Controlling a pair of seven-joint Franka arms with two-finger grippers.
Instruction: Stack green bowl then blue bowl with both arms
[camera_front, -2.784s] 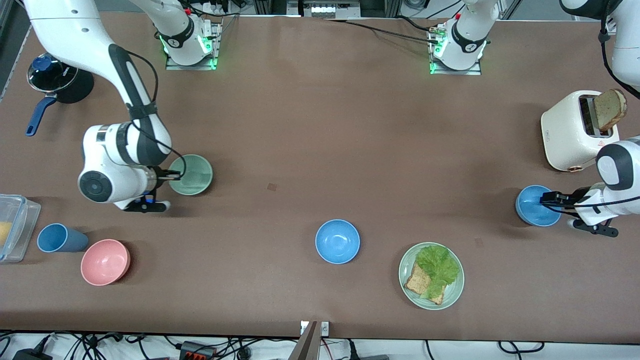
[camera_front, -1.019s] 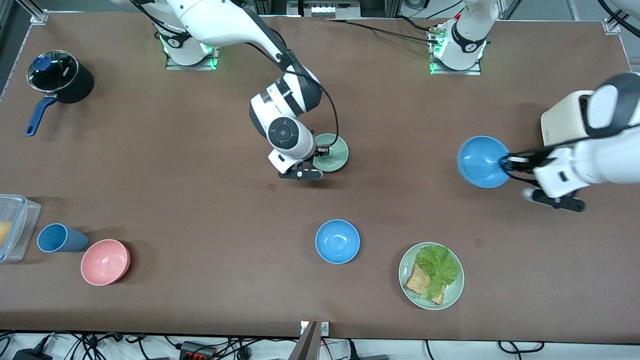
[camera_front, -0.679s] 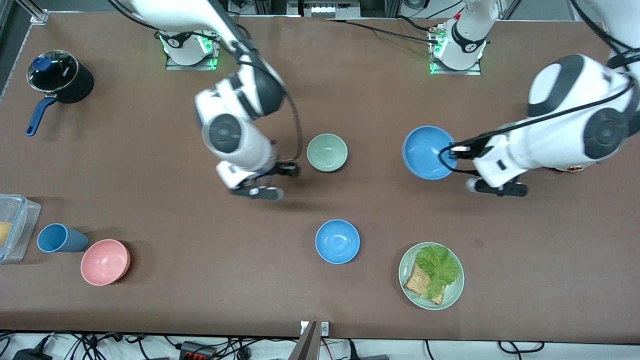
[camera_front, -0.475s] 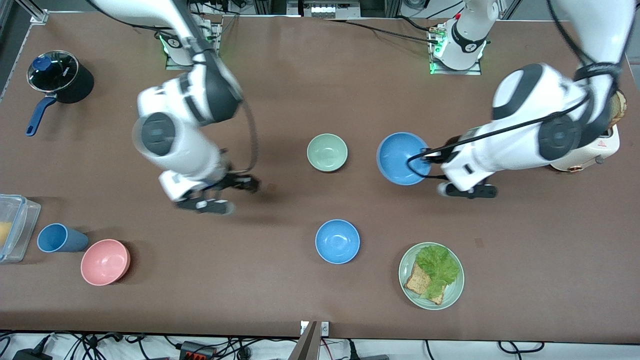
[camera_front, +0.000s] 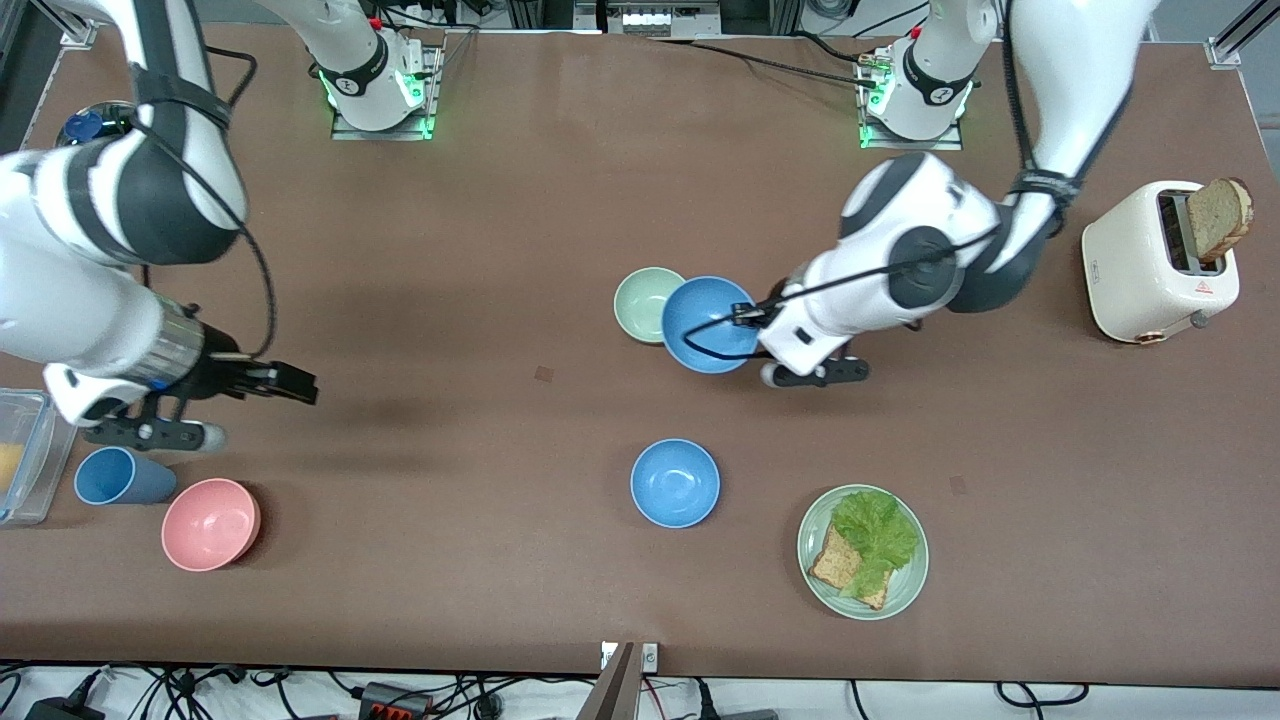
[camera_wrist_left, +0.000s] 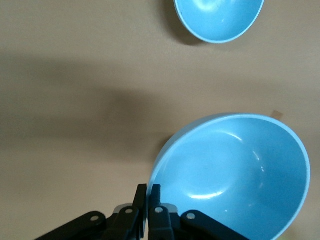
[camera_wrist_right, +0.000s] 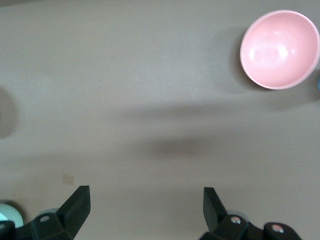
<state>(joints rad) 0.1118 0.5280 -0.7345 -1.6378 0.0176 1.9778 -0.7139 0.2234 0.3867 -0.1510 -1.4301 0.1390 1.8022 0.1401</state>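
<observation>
The green bowl (camera_front: 640, 303) stands upright on the table's middle. My left gripper (camera_front: 746, 318) is shut on the rim of the blue bowl (camera_front: 708, 326) and holds it in the air; in the front view it overlaps the green bowl's edge on the side toward the left arm's end. In the left wrist view the fingers (camera_wrist_left: 143, 196) pinch the blue bowl's (camera_wrist_left: 235, 175) rim. My right gripper (camera_front: 298, 385) is open and empty over bare table toward the right arm's end; its own view shows it (camera_wrist_right: 145, 200) wide open.
A second, more vivid blue bowl (camera_front: 675, 483) sits nearer the front camera than the green bowl. A plate with lettuce and toast (camera_front: 815, 575), a toaster (camera_front: 1150, 265), a pink bowl (camera_front: 211, 524), a blue cup (camera_front: 120, 476) and a clear container (camera_front: 30, 450) stand around.
My right gripper set the green bowl down at the table's middle, let go and drew back toward its end. My left arm carried the blue bowl from near the toaster up to the green bowl.
</observation>
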